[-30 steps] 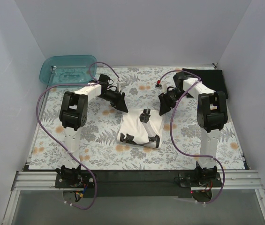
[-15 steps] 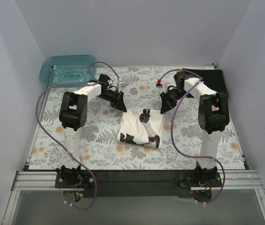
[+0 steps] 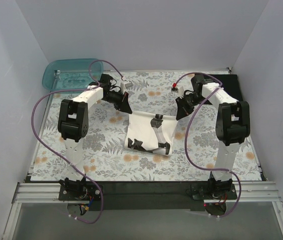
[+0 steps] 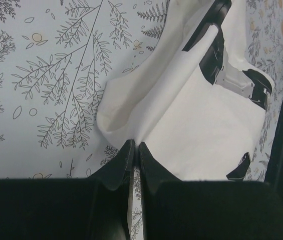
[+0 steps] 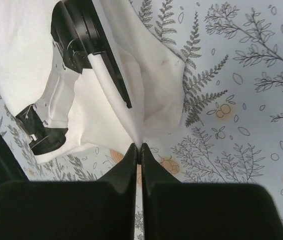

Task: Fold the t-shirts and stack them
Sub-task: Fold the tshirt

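I see the cream-white short-sleeved fabric t-shirt (image 3: 149, 131) in the middle of the bench (image 3: 141, 186). Its far edge is lifted and stretched between my two hands, while its near part lies on the grey-and-orange floral patterned cloth (image 3: 96, 145). From overhead that top edge reads as a taut straight line, and the shirt as a rough folded rectangle with black printed patches.

The wrist cameras give me what the overhead view cannot. The left hand (image 4: 134, 146) has its black tapered fingers pressed together on a pinch of white cloth at one corner. The right hand (image 5: 137, 147) pinches the opposite corner the same way. Up close the fabric looks soft and matte, falling from each pinch in loose creases.

Only the overhead view shows the black fabric t-shirt (image 3: 233, 85), lying flat at the far right corner and partly behind the right arm. It also shows the translucent teal plastic tub (image 3: 68, 74) at the far left.
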`<action>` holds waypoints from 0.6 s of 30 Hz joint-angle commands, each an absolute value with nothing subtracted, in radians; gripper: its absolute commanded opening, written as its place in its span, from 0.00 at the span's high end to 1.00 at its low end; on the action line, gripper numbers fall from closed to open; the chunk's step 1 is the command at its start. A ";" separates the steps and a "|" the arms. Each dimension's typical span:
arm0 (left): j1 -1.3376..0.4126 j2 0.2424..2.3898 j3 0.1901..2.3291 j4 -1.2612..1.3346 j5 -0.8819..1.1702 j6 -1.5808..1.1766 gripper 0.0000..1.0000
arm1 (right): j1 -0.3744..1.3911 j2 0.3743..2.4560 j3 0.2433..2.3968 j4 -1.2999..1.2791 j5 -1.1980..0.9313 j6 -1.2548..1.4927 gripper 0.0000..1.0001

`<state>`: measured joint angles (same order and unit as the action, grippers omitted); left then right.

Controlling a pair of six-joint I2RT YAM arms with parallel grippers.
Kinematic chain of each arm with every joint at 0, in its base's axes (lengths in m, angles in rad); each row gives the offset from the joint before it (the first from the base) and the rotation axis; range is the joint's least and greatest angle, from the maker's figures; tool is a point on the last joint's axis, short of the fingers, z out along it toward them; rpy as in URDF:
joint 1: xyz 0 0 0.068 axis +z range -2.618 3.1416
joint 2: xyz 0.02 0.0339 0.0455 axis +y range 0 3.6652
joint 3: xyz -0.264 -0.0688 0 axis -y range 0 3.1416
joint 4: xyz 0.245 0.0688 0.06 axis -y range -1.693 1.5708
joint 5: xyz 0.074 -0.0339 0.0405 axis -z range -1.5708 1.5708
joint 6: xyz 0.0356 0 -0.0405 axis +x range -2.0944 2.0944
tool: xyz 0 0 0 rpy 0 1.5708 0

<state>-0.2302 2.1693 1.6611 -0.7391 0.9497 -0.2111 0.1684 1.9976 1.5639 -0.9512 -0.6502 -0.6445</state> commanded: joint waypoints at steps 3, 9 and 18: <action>-0.209 2.138 1.660 -0.663 0.900 -0.230 1.00 | 0.140 2.069 1.664 -0.968 -0.607 -0.638 0.99; -0.209 2.226 1.721 -0.618 0.891 -0.296 1.00 | 0.146 2.201 1.785 -0.956 -0.585 -0.594 0.99; -0.207 2.276 1.796 -0.541 0.821 -0.436 0.94 | 0.146 2.261 1.925 -0.834 -0.511 -0.495 0.93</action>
<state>-0.2283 2.2971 1.7294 -0.5926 0.8700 -0.3767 0.1585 2.2784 1.8389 -0.9001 -0.5743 -0.5255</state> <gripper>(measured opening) 0.042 0.042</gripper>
